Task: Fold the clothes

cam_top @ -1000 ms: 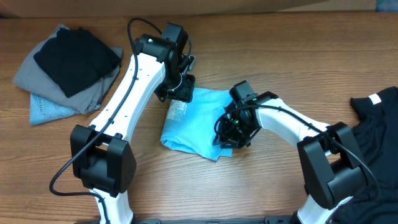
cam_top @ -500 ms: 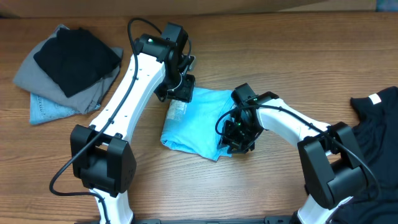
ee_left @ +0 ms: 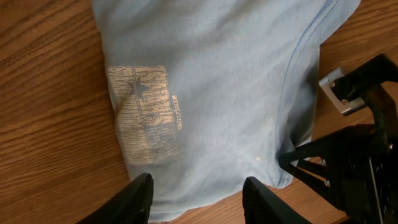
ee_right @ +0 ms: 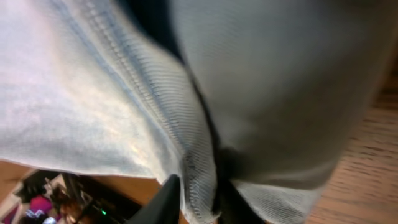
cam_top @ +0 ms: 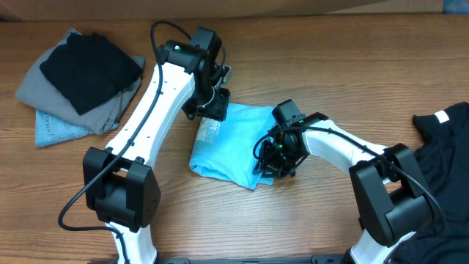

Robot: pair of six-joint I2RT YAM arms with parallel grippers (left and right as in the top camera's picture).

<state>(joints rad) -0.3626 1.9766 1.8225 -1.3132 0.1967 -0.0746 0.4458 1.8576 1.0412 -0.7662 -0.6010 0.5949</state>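
The light blue T-shirt (cam_top: 227, 150) lies folded mid-way across the wooden table (cam_top: 330, 66). Your right gripper (ee_right: 198, 199) is closing on its ribbed hem on the right; your left gripper (ee_left: 198, 190) stands part-open over its far-left edge.

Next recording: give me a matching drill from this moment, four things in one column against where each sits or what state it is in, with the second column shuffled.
Column one
1. light blue T-shirt
2. black garment with white label
3. stack of grey, black and denim garments
4. right gripper

Column two
A. closing on a light blue fabric edge
B. left end of the table
C. right edge
D. centre

Pairs: 1-D, 2-C, 3-B, 4-A
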